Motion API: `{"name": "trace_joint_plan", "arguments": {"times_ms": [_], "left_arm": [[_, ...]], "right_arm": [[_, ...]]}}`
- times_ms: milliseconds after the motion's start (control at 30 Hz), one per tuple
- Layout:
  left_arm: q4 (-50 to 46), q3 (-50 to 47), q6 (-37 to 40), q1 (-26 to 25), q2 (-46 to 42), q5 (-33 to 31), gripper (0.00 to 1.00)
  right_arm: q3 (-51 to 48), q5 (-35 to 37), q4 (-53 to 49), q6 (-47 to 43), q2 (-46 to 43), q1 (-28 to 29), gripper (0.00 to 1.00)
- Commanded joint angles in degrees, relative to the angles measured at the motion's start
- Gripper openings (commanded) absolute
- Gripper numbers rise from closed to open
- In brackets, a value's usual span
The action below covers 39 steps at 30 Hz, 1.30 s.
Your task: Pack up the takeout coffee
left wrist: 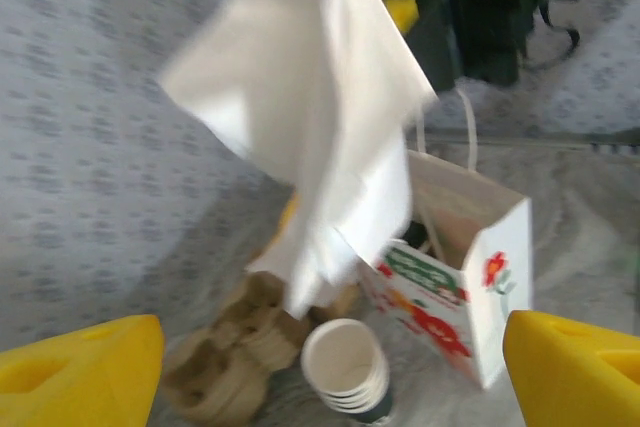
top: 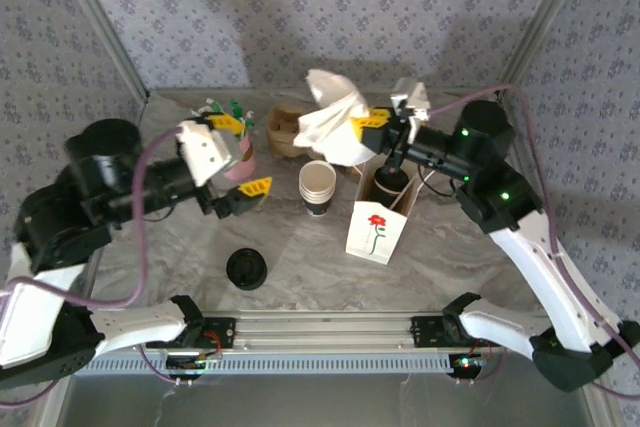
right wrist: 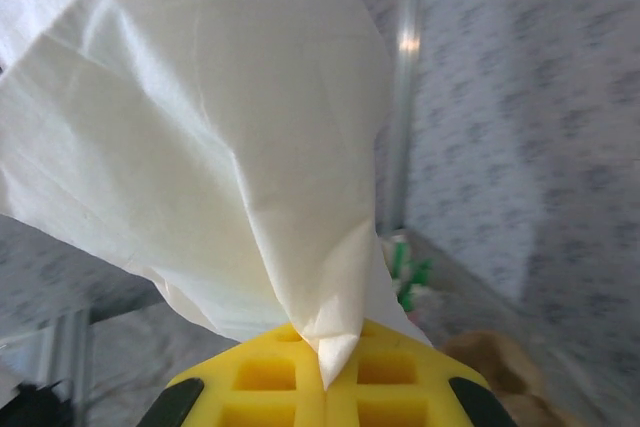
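while upright, takeout coffee (top: 389, 180) inside bag (top: 377, 234)

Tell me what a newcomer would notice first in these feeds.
The big white napkin pinched in the shut right gripper stands out, raised next to the flower-printed paper bag at centre right. Inside that bag the takeout coffee shows its dark lid. The left gripper hangs open at the left, and a loose black lid lies below it in the top view.

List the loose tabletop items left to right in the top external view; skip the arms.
Flat round black plastic lid → brown moulded-pulp cup carrier → stack of lidless white paper cups → white paper bag with a red flower print. Left out: the white paper napkin, which overlaps several.
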Motion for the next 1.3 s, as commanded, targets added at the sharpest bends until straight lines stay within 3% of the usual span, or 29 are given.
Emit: {"name": "trace_joint_plan", "arguments": {"times_ms": [0,200,400,700,833,1000,1267], "left_arm": [[9.01,-5.12,-3.26,-0.33,1.11,7.29,0.88],[14.77,-9.23,-2.74,-1.33,4.33,5.67,0.87],[19.43,-11.36,-2.91,-2.22,6.09,0.90,0.88],[24.71,-14.59,-6.23,-3.10,8.25,-8.94,0.87],[26.13,-14.90,-7.91,-3.50,9.68,-12.24,0.86],[28.14,-16.12,-9.70,-3.63,9.79,-15.28,0.86],[32.39,-19.73,-11.88,-3.71,8.83,-13.32,0.86]], "right_arm": [[-1.81,9.12,-2.54,1.21,-4.43,-3.78,0.00],[-3.40,15.29,-6.72,2.49,-8.91,-10.91,0.00],[-2.81,21.45,-10.60,3.15,-8.99,-12.53,0.00],[4.86,33.96,-22.41,20.63,-6.17,-12.21,0.00],[7.94,37.24,-25.07,28.16,-3.61,-10.33,0.00],[13.15,43.39,-25.76,30.90,0.46,-4.80,0.00],[10.91,50.52,-13.66,38.41,2.21,2.06,0.00]]}}
